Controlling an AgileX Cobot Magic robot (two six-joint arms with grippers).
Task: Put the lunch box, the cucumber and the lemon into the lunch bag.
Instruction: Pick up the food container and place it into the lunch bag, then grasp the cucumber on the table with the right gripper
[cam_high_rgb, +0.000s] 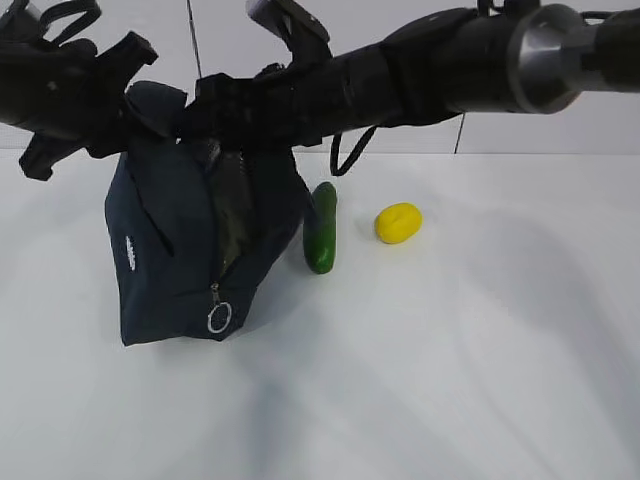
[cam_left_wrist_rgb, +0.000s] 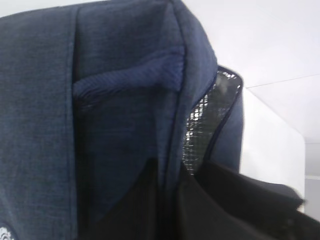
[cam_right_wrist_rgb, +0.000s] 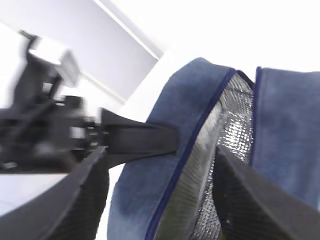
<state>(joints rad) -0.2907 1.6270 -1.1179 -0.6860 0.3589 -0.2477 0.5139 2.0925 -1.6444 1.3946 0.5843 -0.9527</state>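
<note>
The lunch box shows in no view, and the inside of the lunch bag (cam_high_rgb: 170, 250) is too dark to make out. The bag stands left of centre on the white surface (cam_high_rgb: 450, 360), its zipper open down the near side and the silver ring pull (cam_high_rgb: 219, 318) hanging low. Both black arms cross the top of the exterior view and cover the bag's mouth. The left gripper (cam_high_rgb: 135, 70) holds the bag's top left edge, jaws pressed together on the fabric; its wrist view is filled with navy cloth and a strip of mesh. The right gripper (cam_right_wrist_rgb: 160, 195) hangs over the opening with jaws spread, silvery lining (cam_right_wrist_rgb: 220, 145) between them. The cucumber (cam_high_rgb: 321, 227) lies just beside the bag's right flank, the lemon (cam_high_rgb: 398, 222) near it, further right. A pale wall with seams stands behind.
</note>
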